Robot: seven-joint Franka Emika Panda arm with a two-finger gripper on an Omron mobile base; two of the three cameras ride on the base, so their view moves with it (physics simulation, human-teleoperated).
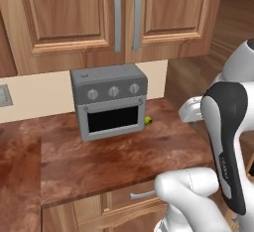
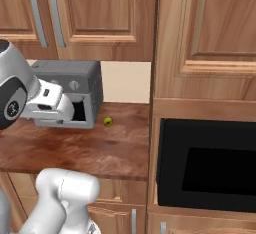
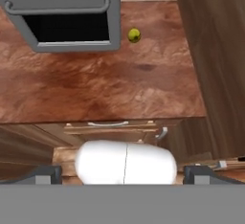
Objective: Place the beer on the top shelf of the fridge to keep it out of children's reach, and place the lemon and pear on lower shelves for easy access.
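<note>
The pear [image 3: 134,35] lies on the table [image 3: 95,89] just beside the toaster oven [image 3: 67,17]; the end effector is open and holding nothing.

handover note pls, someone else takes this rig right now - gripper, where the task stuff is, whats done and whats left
Gripper: open, holding nothing; fingertips spread wide in the hand view, looking down over the counter's front edge.
Pear: small yellow-green fruit on the wooden counter, just beside the toaster oven, on the side nearest the tall wooden cabinet; apart from the oven. Also seen at and.
Done: nothing that these views show; the pear is not yet picked.
Left: pick the pear and put it on a lower fridge shelf; likewise the lemon; beer on the top shelf.
</note>
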